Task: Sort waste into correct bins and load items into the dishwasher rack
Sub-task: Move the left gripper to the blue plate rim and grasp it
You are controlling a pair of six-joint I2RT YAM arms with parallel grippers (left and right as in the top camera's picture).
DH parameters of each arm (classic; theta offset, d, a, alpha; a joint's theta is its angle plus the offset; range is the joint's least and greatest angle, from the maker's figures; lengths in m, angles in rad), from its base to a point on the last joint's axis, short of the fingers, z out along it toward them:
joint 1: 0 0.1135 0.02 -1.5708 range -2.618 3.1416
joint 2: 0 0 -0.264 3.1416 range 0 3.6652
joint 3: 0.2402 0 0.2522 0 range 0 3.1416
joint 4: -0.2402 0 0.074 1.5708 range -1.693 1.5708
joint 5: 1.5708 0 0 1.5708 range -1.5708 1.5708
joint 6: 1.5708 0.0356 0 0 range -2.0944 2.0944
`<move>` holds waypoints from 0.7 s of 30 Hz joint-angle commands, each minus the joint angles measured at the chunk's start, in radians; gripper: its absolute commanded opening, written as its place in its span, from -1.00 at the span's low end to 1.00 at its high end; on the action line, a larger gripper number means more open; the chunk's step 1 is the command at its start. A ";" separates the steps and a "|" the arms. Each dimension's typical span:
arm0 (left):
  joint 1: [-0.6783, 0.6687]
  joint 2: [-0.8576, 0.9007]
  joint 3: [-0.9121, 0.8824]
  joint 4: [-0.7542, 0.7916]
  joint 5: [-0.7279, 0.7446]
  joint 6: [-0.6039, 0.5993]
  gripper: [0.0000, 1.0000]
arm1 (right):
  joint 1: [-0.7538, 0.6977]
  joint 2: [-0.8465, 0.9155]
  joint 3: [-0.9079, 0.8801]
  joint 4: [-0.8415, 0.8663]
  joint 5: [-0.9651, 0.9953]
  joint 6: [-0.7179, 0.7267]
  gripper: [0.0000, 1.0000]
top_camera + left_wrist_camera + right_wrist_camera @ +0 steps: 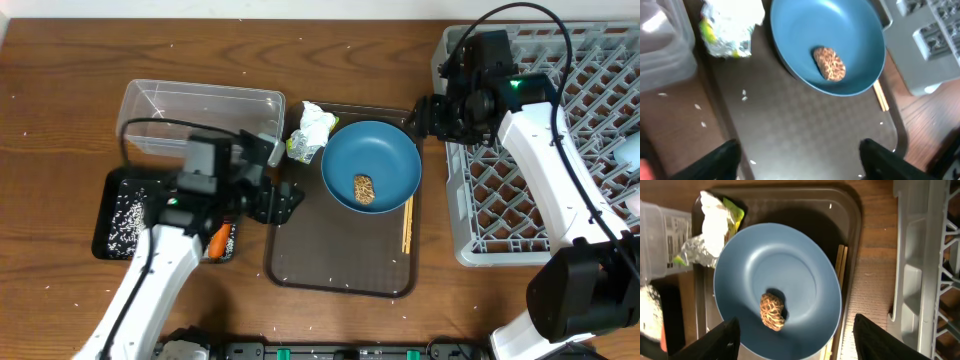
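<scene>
two waste items look sorted: carrot (217,240) and rice grains (125,215) lie in the black tray (100,248). left gripper (288,200) hovers over the brown tray (340,272) edge, fingers spread, empty. left to do: chopsticks (407,222), blue plate (390,150) carrying the food lump (364,188), wrapper (312,130) beside the clear tub (200,100). right gripper (418,120) spread, empty, between plate and rack (500,240).

The blue plate (775,265) looks smooth and matt, the brown tray (805,130) finely textured plastic, the tub (200,95) clear glossy plastic, the rack (465,240) grey plastic, the surface (60,60) wood-grained.
</scene>
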 commanded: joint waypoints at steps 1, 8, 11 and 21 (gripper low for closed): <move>-0.055 0.062 0.068 0.003 -0.073 -0.108 0.41 | -0.001 -0.026 0.005 0.007 0.049 0.074 0.31; -0.162 0.214 0.190 0.002 -0.075 -0.150 0.33 | -0.011 -0.023 0.004 -0.052 0.113 0.105 0.33; -0.238 0.264 0.236 0.002 -0.072 -0.076 0.33 | -0.022 -0.023 0.004 -0.068 0.177 0.121 0.35; -0.511 0.411 0.277 0.055 -0.312 0.146 0.35 | -0.130 -0.023 0.004 -0.002 0.099 0.210 0.41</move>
